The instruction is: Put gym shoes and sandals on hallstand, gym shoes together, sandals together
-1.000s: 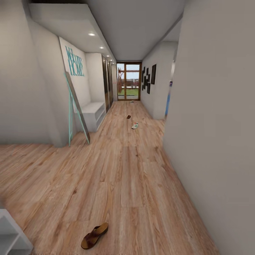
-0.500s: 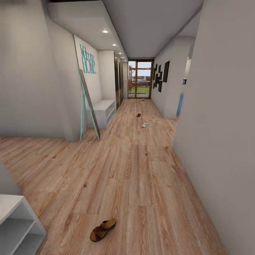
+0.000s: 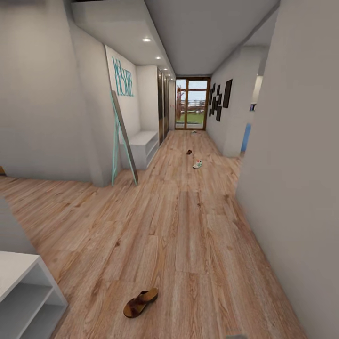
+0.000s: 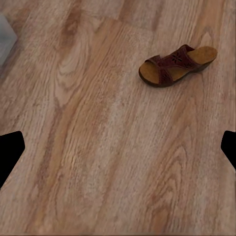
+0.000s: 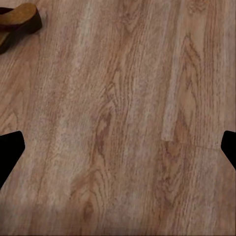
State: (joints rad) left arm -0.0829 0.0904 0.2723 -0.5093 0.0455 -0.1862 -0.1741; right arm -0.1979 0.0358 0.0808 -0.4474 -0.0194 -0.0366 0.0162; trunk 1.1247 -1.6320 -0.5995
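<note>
Corridor wall bears teal lettering [image 3: 123,80] reading "HOME"; one sandal [image 3: 140,302] lies on the floor [image 3: 188,226]; both pincers spread.

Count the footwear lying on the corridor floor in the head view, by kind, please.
Brown sandals: 2, one near, one far down the corridor
White gym shoes: 1
Unclear small item by the glass door: 1
Total: 4

Near sandal [image 3: 140,302]: dark brown strap, tan footbed. Corridor floor [image 3: 188,226]: light brown wood grain, knotted. Hallstand [image 3: 143,146]: white-grey.
</note>
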